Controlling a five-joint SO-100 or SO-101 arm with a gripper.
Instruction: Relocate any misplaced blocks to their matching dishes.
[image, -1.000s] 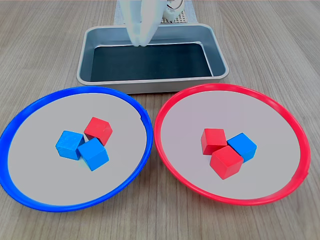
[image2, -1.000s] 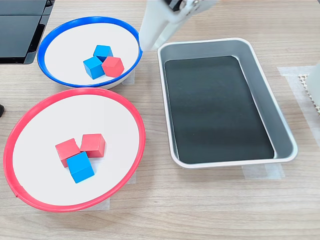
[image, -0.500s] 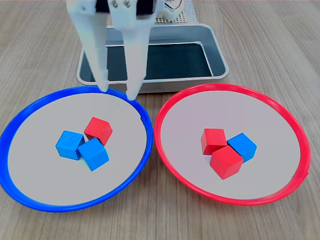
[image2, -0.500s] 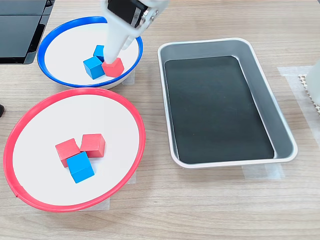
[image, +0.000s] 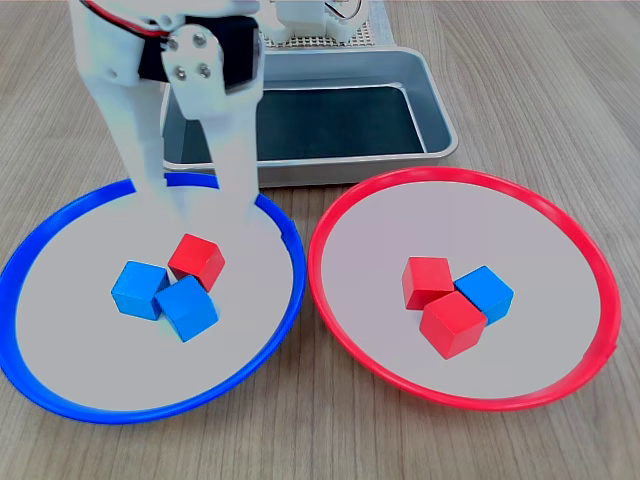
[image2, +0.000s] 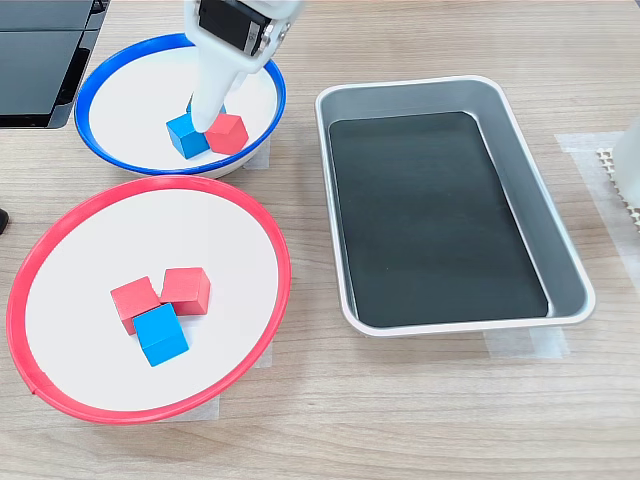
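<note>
- Pale wood-grain tabletop (image: 560, 90) under everything; places below are taken from the rectangular silver metal tray (image: 440, 120) at the back of the first exterior view, going left to right there.
- In front of the tray and to the left: the blue-rimmed round plate (image: 40, 370) with a pale grey inside. It holds two glossy blue cubes (image: 165, 296) and, touching them on the tray side, the misplaced red cube (image: 197, 260).
- Over that plate's tray-side edge stands the white gripper (image: 190, 195), fingers pointing down and spread wide — nothing between them.
- In front of the tray and to the right: the red-rimmed round plate (image: 590, 350), with two red cubes (image: 440, 300) and the misplaced blue cube (image: 485, 292) tight against them.
- The step in hand looks like reaching for the red cube. Done well, the fingers would straddle only that cube — on its free faces, not the side pressed against the blue ones — and close squarely before lifting.
</note>
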